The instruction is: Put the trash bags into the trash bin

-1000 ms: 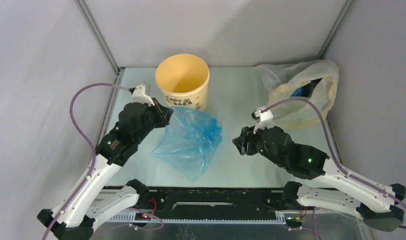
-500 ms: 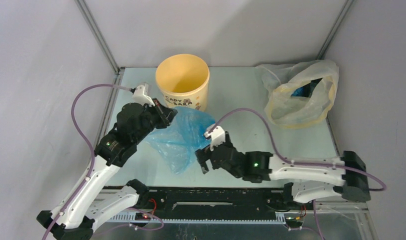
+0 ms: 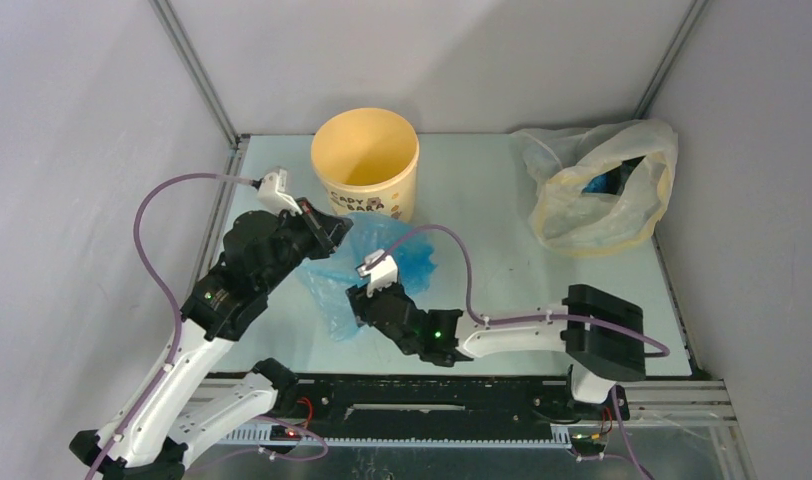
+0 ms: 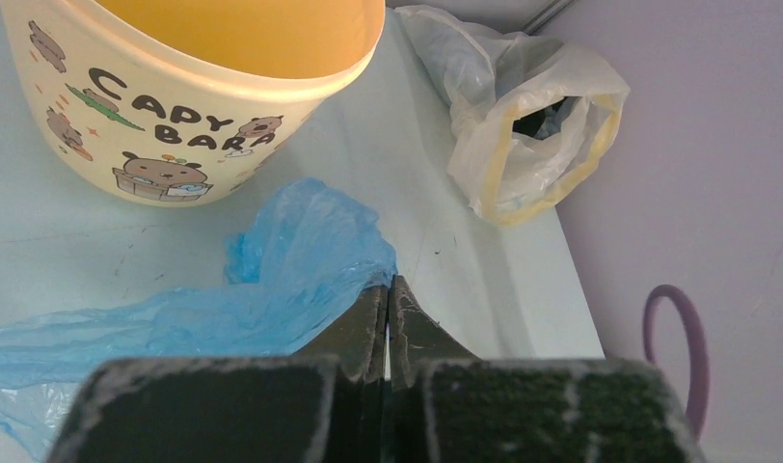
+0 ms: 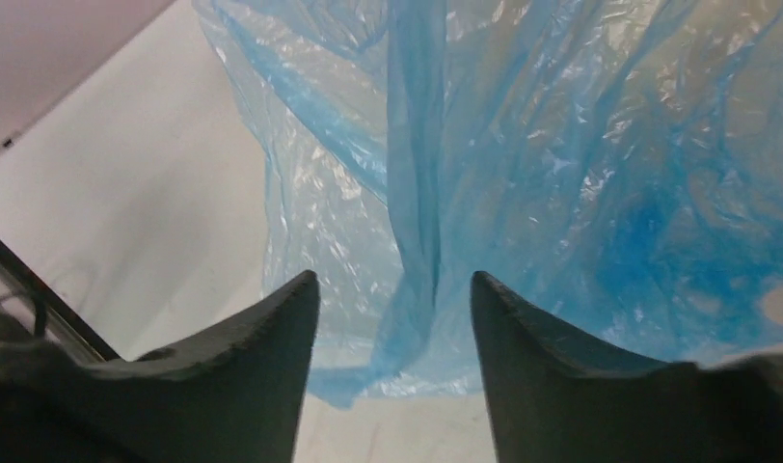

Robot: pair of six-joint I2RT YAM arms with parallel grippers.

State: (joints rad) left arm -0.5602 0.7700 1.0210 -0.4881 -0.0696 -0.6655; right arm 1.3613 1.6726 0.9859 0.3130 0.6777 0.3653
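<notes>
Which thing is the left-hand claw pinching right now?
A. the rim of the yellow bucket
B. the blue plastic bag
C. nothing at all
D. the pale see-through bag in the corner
B: the left wrist view shows the left gripper shut on a fold of the blue bag, with the yellow bucket and the pale bag lying apart from it.

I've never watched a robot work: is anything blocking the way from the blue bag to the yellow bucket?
Nothing visible. The blue bag lies right beside the bucket, whose top is open. The left gripper is shut on its edge; the pale bag sits far off right.
</notes>
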